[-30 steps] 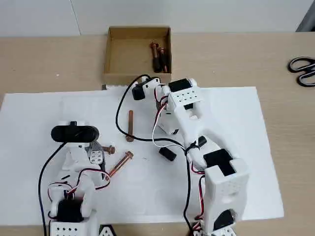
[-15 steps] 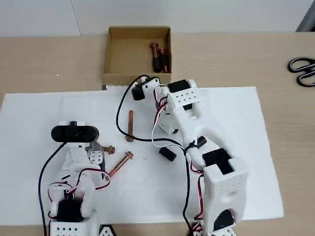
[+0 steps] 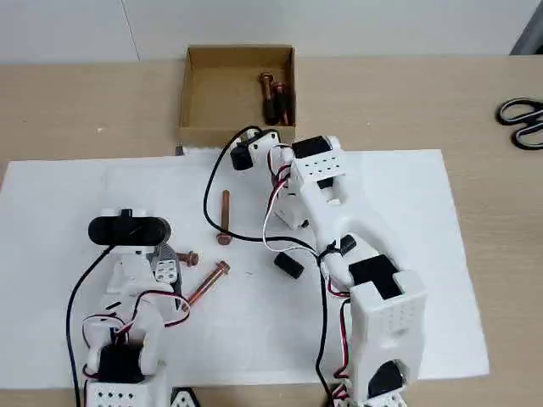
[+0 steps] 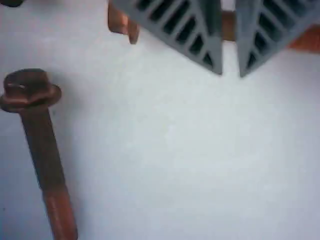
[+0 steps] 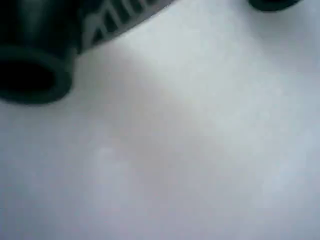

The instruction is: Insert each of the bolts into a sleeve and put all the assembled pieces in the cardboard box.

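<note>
The cardboard box stands at the back with assembled pieces in its right corner. My right gripper hangs low over the white paper in front of the box, shut on a black sleeve beside its grey finger. A second sleeve lies by the right arm. My left gripper is shut over a short bolt that lies crosswise behind its fingertips. A long bolt lies close by, and another bolt lies mid-paper.
White paper covers the table's middle. Scissors lie at the far right edge. Black cables loop from the right arm across the paper near the middle bolt.
The right arm's wrist has shifted slightly to the right and toward the box. The left arm and the loose bolts have not moved.
</note>
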`<action>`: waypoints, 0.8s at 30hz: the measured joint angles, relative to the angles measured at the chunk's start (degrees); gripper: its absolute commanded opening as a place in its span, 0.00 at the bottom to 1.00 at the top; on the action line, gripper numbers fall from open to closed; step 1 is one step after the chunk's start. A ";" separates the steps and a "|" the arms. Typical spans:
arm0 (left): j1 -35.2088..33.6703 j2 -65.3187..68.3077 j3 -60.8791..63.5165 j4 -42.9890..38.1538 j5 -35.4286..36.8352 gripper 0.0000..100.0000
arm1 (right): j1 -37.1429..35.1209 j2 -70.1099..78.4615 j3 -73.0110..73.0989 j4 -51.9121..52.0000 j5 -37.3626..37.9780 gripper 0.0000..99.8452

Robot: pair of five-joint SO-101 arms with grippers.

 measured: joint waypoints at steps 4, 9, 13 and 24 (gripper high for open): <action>0.00 0.00 0.00 0.00 0.00 0.01 | 0.00 -0.09 -2.81 3.08 0.00 0.01; 0.00 0.00 0.00 0.00 0.00 0.01 | -1.76 -2.20 -3.96 6.77 0.00 0.01; 0.00 0.00 0.00 0.00 0.00 0.01 | -2.37 -6.42 -6.86 10.29 -0.53 0.00; 0.00 0.00 0.00 0.00 0.00 0.01 | -2.90 -21.27 -9.49 20.40 -9.49 0.01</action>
